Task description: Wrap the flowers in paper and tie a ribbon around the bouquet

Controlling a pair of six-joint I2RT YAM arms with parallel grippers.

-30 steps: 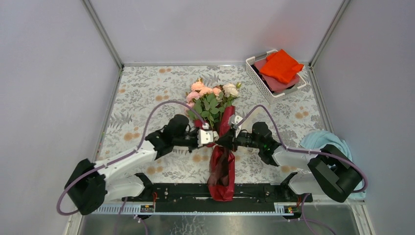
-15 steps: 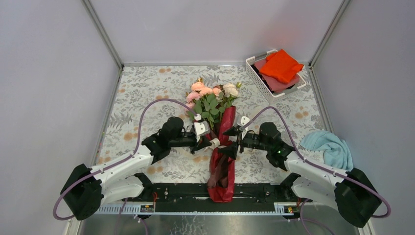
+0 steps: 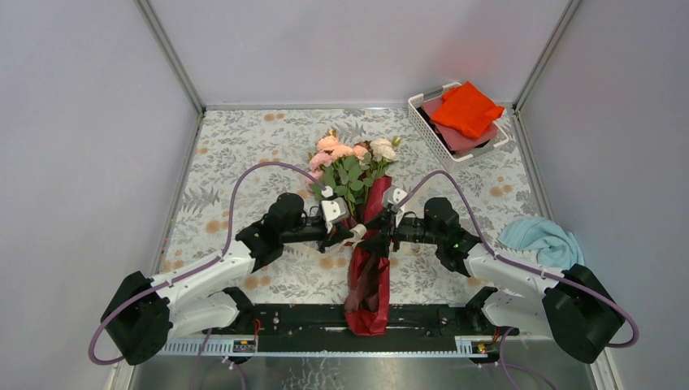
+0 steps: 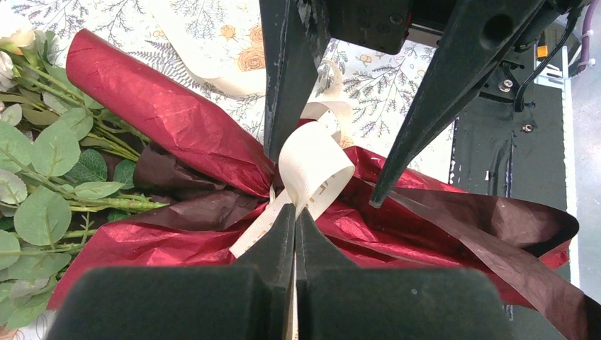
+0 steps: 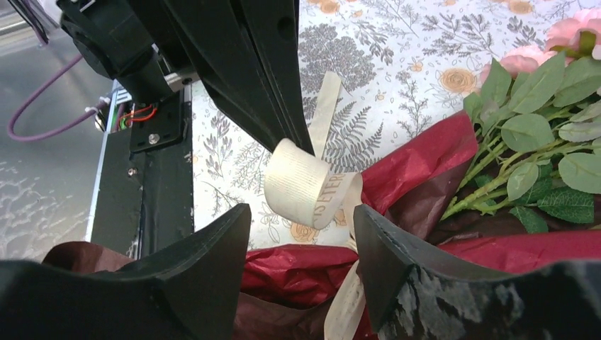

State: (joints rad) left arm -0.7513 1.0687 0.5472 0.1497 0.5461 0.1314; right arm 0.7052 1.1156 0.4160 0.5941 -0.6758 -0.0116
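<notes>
Right fingers just reopened, apart, straddling ribbon loop; left fingers staying clamped on ribbon; bow forming.

Robot lab cell, grey panel walls, floral tablecloth

The top camera is looking down from above the near edge over the whole table. Both wrist cameras are facing each other up close, sharing the ribbon and paper.
</notes>
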